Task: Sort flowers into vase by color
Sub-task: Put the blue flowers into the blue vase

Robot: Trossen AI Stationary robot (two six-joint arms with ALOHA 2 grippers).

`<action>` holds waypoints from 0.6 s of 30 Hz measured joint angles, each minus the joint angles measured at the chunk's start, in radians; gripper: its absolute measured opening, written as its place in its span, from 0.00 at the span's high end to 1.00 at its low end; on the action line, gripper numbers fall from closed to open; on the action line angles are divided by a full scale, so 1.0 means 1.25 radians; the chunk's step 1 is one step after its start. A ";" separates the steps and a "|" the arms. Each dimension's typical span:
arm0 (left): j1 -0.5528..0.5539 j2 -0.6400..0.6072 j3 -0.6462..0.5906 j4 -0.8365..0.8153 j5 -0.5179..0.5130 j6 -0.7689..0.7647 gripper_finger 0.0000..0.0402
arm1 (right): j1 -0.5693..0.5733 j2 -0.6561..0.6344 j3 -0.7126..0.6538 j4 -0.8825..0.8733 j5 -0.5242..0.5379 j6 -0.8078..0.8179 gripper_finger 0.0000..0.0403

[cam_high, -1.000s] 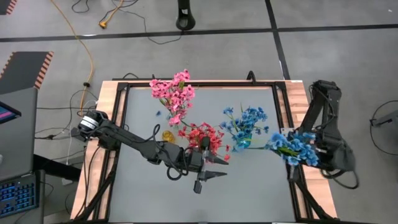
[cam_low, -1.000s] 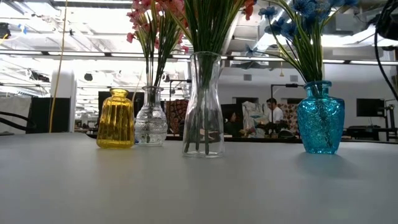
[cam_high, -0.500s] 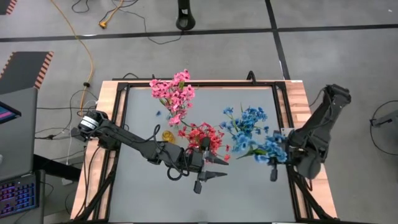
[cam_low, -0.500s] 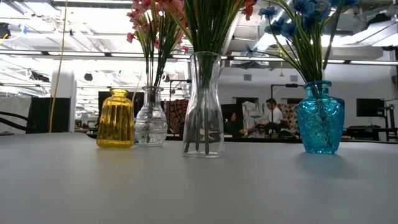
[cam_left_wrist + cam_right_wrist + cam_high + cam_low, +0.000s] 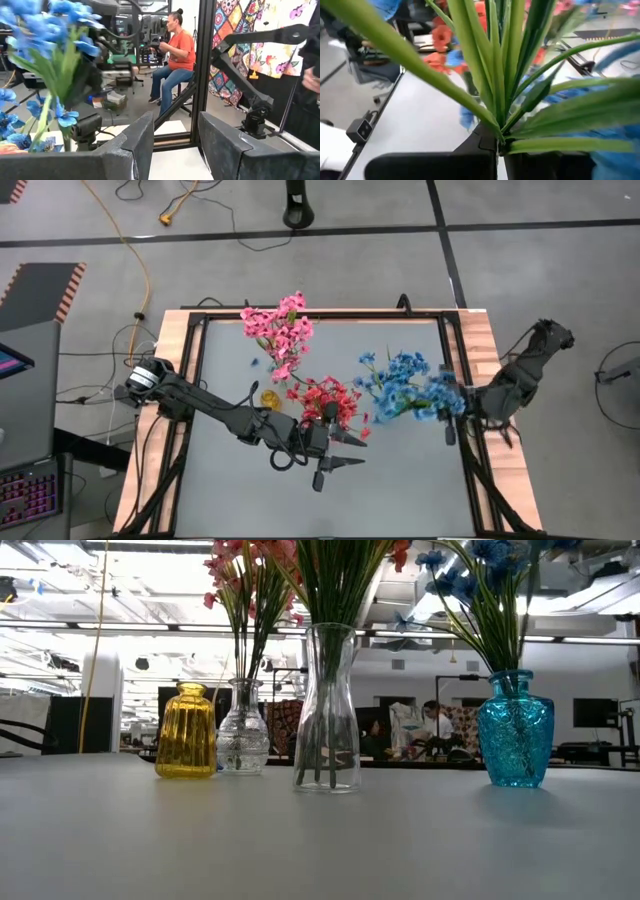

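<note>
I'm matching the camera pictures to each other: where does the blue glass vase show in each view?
High view: blue vase right of centre, mostly hidden under blue flowers.
Low view: far right.
Left wrist view: not seen.
Right wrist view: not seen.
Shared landmark: the blue flowers.

Glossy glass vases [image 5: 327,710]; matt grey table [image 5: 300,840]; wooden edge [image 5: 168,345].
</note>
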 joint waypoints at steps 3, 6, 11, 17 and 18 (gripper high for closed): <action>0.000 0.000 0.000 0.001 -0.001 0.000 0.65 | -0.023 -0.055 0.000 -0.062 -0.024 0.018 0.91; 0.000 0.000 0.000 0.001 -0.001 0.000 0.65 | -0.040 -0.080 0.001 -0.104 -0.053 0.003 0.91; 0.000 0.000 0.000 0.002 -0.005 0.000 0.65 | -0.064 -0.102 0.001 -0.126 -0.046 -0.066 0.91; 0.000 0.000 0.000 0.003 -0.007 0.000 0.65 | -0.090 -0.101 0.001 -0.124 -0.035 -0.099 0.91; 0.000 0.000 0.000 0.003 -0.007 0.000 0.65 | -0.094 -0.101 0.001 -0.126 -0.034 -0.099 0.91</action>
